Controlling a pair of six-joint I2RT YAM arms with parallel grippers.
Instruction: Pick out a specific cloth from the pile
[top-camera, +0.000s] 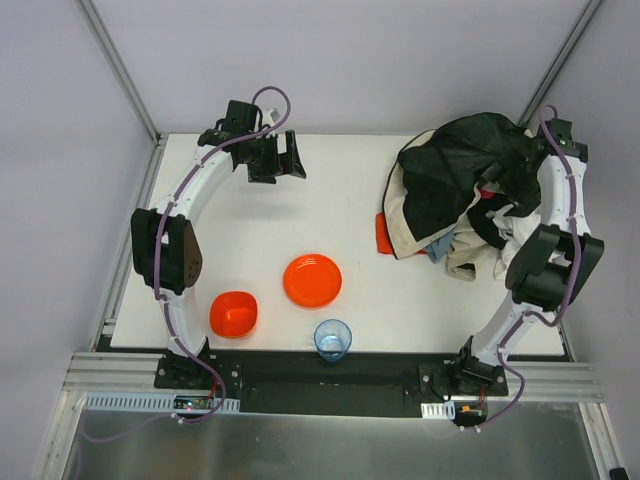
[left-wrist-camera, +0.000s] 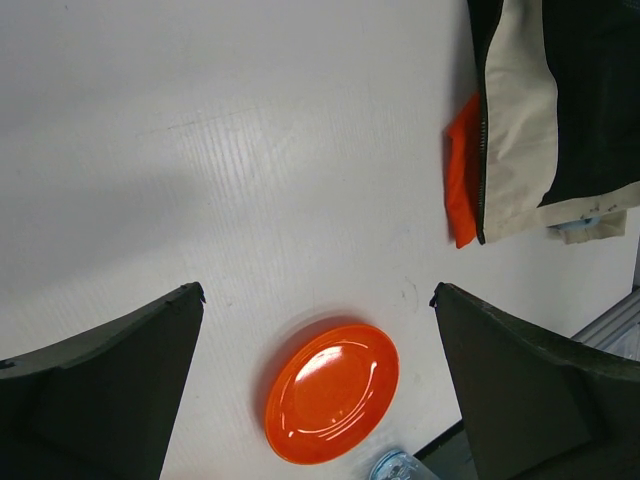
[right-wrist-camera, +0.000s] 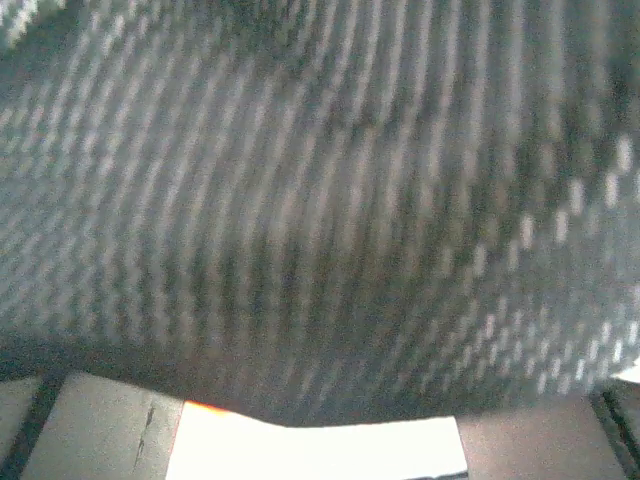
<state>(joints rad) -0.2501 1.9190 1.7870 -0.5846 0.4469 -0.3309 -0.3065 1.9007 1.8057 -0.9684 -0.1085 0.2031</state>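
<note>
Inspection at this moment found the large plain orange-red soft cloth (top-camera: 382, 236) lying on the white table (top-camera: 330, 200) at the left foot of the big heap of black mesh, cream and light blue fabrics (top-camera: 455, 185). Only a narrow strip of it showed. The rest lay under a cream cloth (left-wrist-camera: 515, 130) edged with black mesh fabric (left-wrist-camera: 590, 90).

The left gripper (left-wrist-camera: 318, 292) hung over bare table at the far left, well apart from the heap. Its jaws were spread wide and held nothing. The right arm (top-camera: 557, 190) reached into the top of the heap from the right. The right gripper (top-camera: 490, 184) was sunk in the folds, and mesh filled the right wrist view. Its jaws were wide apart, but what lay between them could not be told.

Risks noted:
- The right gripper sat among black mesh, not on the wanted cloth. A closure there would probably take the wrong fabric.
- The cloth was pinned under the heap. Pulling on the exposed strip could drag the layers above along with it, or let the thin edge slip free.
- The right wrist camera was blinded, so any grasp on that side would go unchecked.
- The round glossy orange plate (top-camera: 312, 280), the orange-red bowl (top-camera: 233, 313) and the clear blue cup (top-camera: 332, 340) stood near the front. A wide sweep of fabric could knock them.
</note>
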